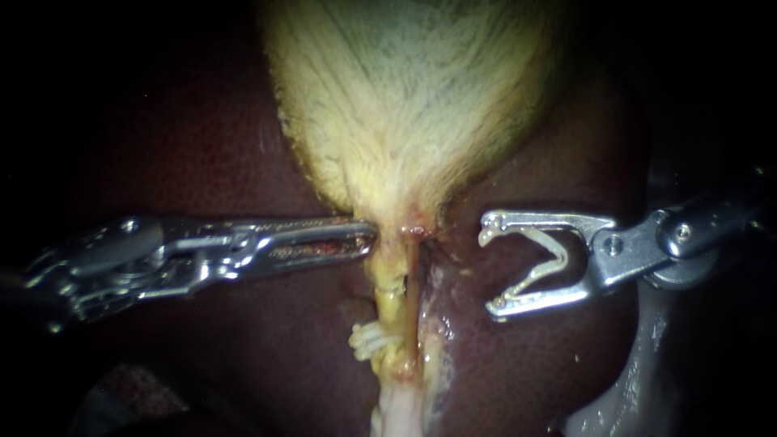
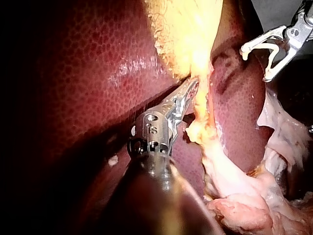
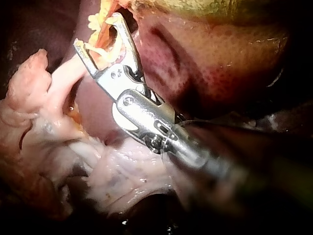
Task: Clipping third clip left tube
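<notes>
Hovering right instrument [image 1: 489, 264] at 3 o'clock of left tube [image 1: 390, 299], apart | jaws spread wide, both touching loaded clip [image 1: 558, 252] | left instrument [image 1: 371, 236] jaws pressed together, tip touching gallbladder [image 1: 405, 105] neck from 9 o'clock | fitted clips [image 1: 370, 340] on tube, 6 o'clock

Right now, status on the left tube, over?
Right instrument holding open clip, short of left tube. Left instrument tip at tube's top, below gallbladder. Clips sit lower on tube.

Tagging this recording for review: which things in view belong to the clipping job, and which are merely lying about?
In the job: right instrument, the open clip held in its jaws, left tube, white clips already on it, left instrument.
Lying about: liver, gallbladder, loose pale tissue.
</notes>
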You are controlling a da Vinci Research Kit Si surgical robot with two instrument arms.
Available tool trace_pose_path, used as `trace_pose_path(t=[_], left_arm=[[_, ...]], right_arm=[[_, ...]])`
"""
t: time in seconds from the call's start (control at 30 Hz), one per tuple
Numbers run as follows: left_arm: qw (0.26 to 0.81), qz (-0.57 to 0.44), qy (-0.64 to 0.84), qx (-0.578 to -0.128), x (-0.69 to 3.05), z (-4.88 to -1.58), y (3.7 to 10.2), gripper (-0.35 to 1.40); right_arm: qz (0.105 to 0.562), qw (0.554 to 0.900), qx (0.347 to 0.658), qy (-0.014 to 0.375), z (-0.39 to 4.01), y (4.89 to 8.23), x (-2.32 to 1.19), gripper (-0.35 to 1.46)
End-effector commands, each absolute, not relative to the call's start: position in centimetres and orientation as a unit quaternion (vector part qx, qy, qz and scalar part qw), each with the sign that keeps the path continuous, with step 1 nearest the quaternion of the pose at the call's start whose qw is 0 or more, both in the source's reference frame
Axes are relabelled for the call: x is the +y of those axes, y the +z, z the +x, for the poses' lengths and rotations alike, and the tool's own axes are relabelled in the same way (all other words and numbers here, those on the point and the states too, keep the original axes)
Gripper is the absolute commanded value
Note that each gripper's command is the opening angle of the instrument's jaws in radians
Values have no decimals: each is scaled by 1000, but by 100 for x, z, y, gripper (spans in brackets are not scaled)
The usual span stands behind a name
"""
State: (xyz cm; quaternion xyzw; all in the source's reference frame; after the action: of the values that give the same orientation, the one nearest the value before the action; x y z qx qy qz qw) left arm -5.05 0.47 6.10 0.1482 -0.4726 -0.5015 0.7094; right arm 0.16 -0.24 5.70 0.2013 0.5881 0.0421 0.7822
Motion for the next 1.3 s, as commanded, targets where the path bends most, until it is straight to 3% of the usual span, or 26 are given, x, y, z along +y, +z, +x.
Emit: trace_pose_path(t=[0.03, 0.37, 0.8, 1.3], left_arm=[[709, 148, -502, -473, 46, -505, 610, -35], [710, 153, -499, -473, 48, -492, 605, -35], [709, 146, -505, -471, 50, -441, 587, -35], [706, 143, -507, -473, 38, -441, 563, -35]], right_arm=[[201, 782, 588, 42, 16, 570, -24, 60], [202, 781, 589, 36, 42, 585, -42, 60], [274, 769, 570, 95, 112, 621, -78, 58], [281, 769, 561, 119, 133, 677, -75, 58]])
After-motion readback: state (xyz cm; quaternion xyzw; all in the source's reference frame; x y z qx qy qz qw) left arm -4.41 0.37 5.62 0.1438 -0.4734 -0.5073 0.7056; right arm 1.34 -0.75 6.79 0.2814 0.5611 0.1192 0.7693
